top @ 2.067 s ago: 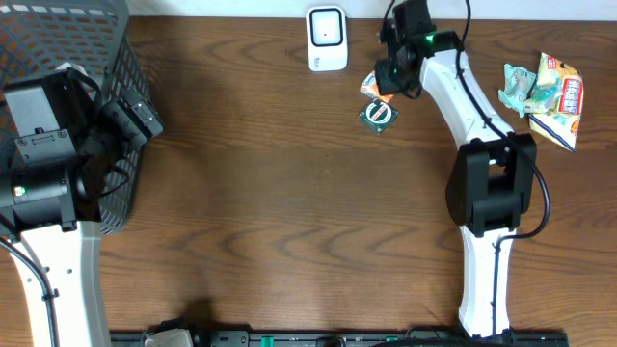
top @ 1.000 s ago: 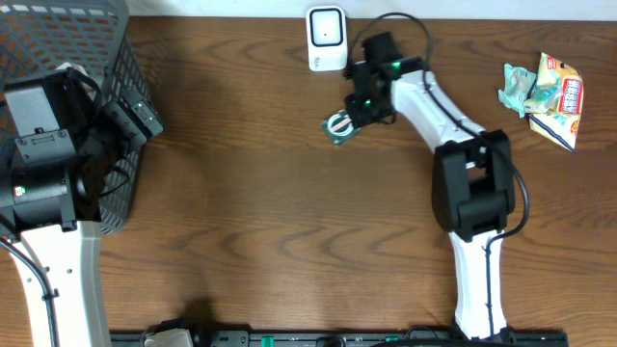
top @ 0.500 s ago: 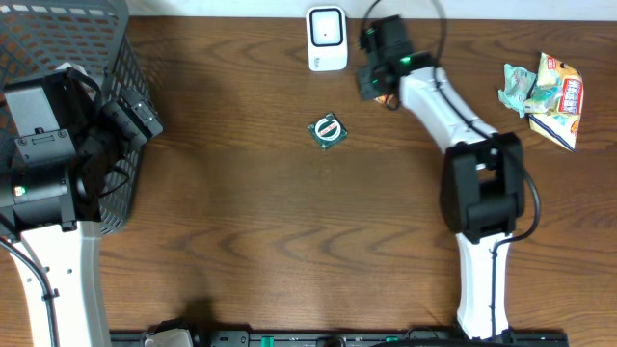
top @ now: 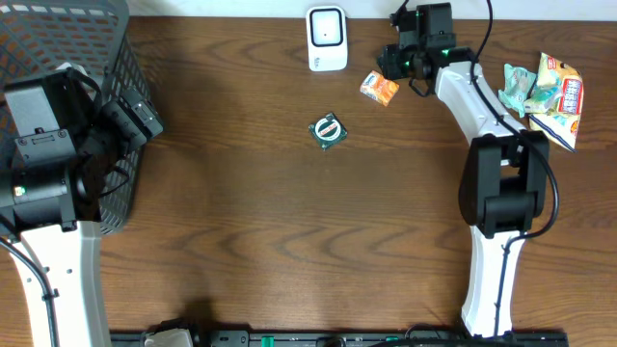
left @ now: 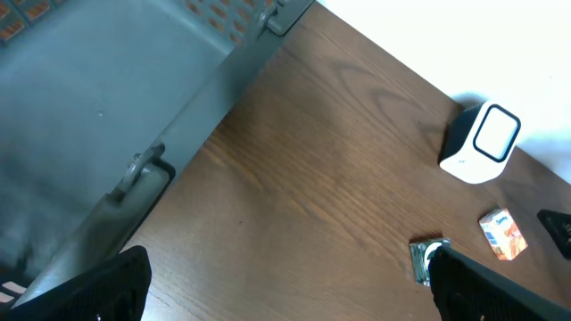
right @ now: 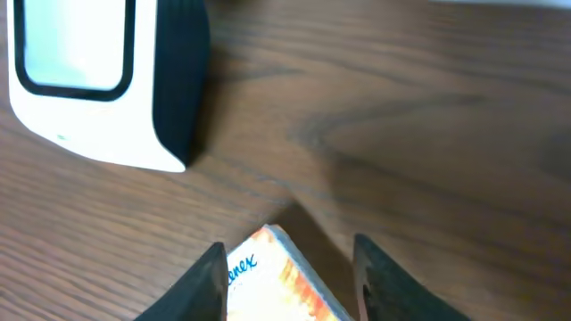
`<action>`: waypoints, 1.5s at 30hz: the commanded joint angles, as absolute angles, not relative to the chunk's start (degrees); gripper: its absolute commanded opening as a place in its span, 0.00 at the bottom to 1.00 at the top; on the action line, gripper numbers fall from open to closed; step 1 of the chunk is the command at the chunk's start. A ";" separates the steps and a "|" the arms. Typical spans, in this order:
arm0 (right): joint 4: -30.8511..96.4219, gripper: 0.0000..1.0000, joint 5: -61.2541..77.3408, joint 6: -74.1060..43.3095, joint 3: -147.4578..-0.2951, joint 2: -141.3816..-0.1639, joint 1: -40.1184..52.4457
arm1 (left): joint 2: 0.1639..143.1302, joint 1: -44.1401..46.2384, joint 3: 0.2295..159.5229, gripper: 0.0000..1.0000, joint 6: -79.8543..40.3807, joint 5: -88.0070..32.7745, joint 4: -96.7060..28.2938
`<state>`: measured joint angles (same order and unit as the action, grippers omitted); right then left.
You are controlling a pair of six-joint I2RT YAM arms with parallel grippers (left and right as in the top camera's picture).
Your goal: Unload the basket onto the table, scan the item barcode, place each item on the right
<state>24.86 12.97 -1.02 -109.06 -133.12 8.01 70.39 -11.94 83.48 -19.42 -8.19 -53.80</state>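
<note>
A white barcode scanner [top: 327,39] stands at the table's far edge. An orange tissue packet [top: 380,88] lies just right of it, and a small green-and-white square item [top: 329,130] lies flat nearer the middle. My right gripper [top: 395,64] hovers just behind the packet. In the right wrist view its fingers are open on either side of the packet [right: 277,285], with a gap at the right finger and the scanner [right: 98,80] ahead on the left. My left gripper [top: 145,120] is wide open and empty beside the basket.
A grey mesh basket [top: 125,58] fills the far left corner and shows in the left wrist view [left: 107,89]. A pile of snack packets [top: 545,92] lies at the far right. The left wrist view also takes in the scanner [left: 482,143], the packet [left: 501,234] and the green item [left: 424,259].
My right gripper pushed the green item left on the table, passed over the orange packet and drew back to the right while opening. The left arm has not moved.
</note>
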 commanded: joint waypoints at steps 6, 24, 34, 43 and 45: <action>29.34 0.36 16.08 -1.21 -109.34 -135.98 8.03 | 70.41 -12.21 83.55 0.98 -18.68 -7.64 -53.95; 52.34 0.29 19.59 -0.62 -109.40 -131.04 12.05 | 70.41 -12.21 83.53 0.98 -18.68 -7.64 -53.95; 48.58 0.65 16.45 -1.26 -109.38 -130.19 12.01 | 70.41 -12.21 83.55 0.98 -18.68 -7.64 -53.95; 48.82 0.60 17.06 -1.28 -108.07 -133.80 13.23 | 70.41 -12.21 83.53 0.98 -18.68 -7.64 -53.95; 48.80 0.60 17.02 -1.26 -108.07 -133.95 13.23 | 70.41 -12.21 83.53 0.98 -18.68 -7.64 -53.95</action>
<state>48.62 16.95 -1.04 -108.86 -132.11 12.88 70.39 -11.94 83.48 -19.42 -8.19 -53.80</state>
